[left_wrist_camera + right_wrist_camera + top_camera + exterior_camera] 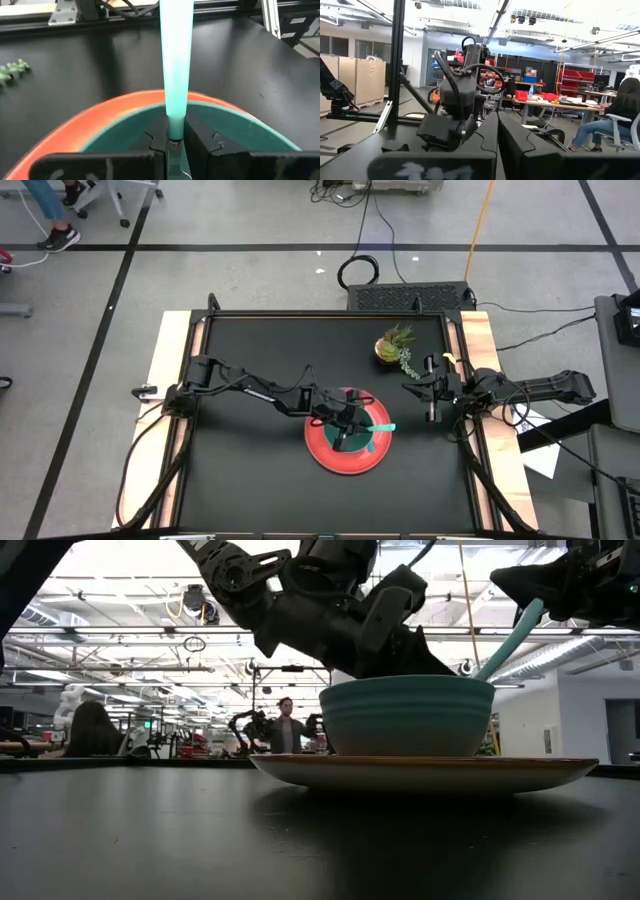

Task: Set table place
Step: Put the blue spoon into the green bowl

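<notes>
High view: the left pincer (352, 423) is hovering over the teal bowl (362, 440), which is sitting on the red plate (330, 455) near the front middle of the black bench (250, 470), while the right pincer (432, 388) is waiting at the bench's right edge beside a potted plant (394, 345), its fingers closed together. Low view: the bowl is resting on the plate with a teal utensil handle (508, 642) leaning out of it. Left wrist view: the pincer's fingers (200, 147) are closing tightly on the base of that handle above the bowl.
</notes>
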You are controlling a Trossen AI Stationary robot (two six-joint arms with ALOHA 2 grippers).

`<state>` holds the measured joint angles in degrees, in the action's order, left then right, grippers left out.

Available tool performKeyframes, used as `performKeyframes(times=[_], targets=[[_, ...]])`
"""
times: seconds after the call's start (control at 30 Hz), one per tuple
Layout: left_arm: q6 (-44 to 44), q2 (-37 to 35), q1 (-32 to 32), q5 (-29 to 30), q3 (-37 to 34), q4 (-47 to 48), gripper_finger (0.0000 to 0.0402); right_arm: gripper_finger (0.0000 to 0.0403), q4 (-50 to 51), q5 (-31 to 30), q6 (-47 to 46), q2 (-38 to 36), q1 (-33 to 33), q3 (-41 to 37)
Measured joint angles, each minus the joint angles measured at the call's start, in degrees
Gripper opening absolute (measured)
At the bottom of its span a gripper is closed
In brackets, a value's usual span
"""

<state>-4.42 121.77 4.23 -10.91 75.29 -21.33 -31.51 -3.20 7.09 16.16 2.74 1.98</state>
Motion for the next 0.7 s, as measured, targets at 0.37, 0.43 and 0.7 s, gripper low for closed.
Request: performKeyframes(times=[0.37,0.43,0.7], targets=[[-2.3,1.7,0.1,-1.3,0.1,-0.4,0.0038,0.0000,0.0,0.0,0.0,0.0,0.0,0.0],[-2.1,2.2,0.1,-1.5,0.2,-1.2,0.0038,0.0000,0.0,0.0,0.0,0.0,0.0,0.0],[-2.3,2.3,0.1,-1.5,0.2,0.1,0.0038,0.0000,0.0,0.0,0.0,0.0,0.0,0.0]])
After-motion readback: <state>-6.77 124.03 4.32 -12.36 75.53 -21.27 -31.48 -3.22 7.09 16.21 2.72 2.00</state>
